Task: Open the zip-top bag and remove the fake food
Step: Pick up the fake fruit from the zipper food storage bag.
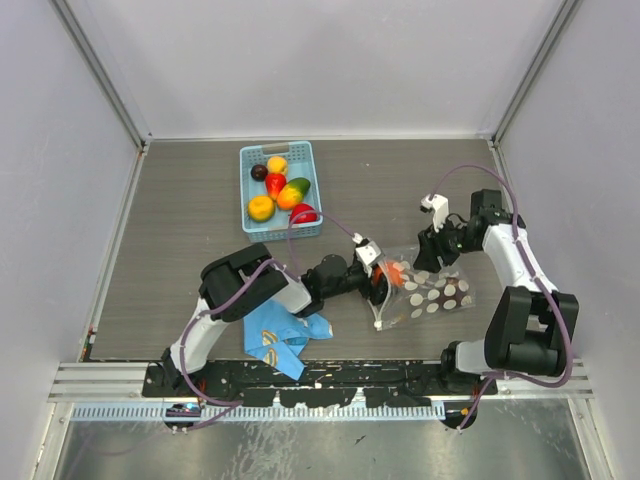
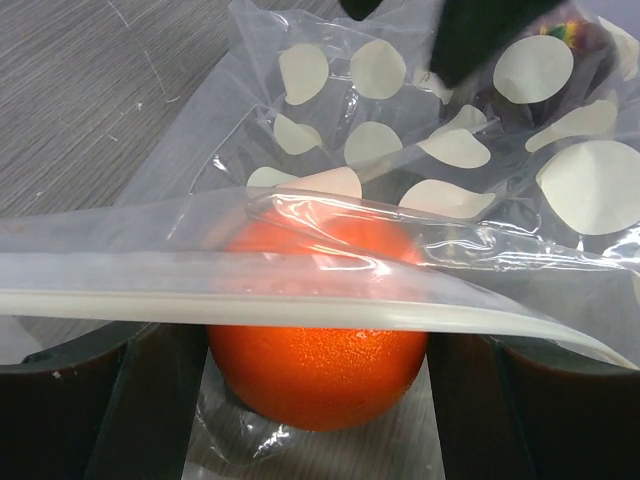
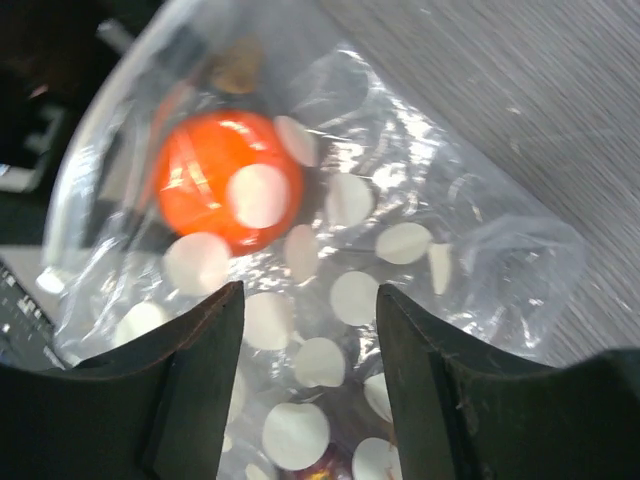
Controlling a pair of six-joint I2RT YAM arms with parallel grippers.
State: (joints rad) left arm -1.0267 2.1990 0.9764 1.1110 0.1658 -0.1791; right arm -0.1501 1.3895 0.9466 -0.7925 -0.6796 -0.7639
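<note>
Lying on the table (image 1: 180,220) between the arms, the bag (image 1: 430,292) is entered at its mouth by the left gripper (image 1: 378,282), jaws closed against an orange (image 2: 318,370). The right gripper (image 3: 310,300) is held wide open above the bag, gripping nothing. Other fruits (image 1: 275,185) are seen in the basket (image 1: 244,190).

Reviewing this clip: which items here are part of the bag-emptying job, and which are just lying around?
Job:
- polka-dot zip-top bag
- orange fake fruit at its mouth, gripped by the left claw
- fake fruits already in the light blue basket
- right claw, open over the bag

Lying about:
- blue cartoon-print cloth
</note>
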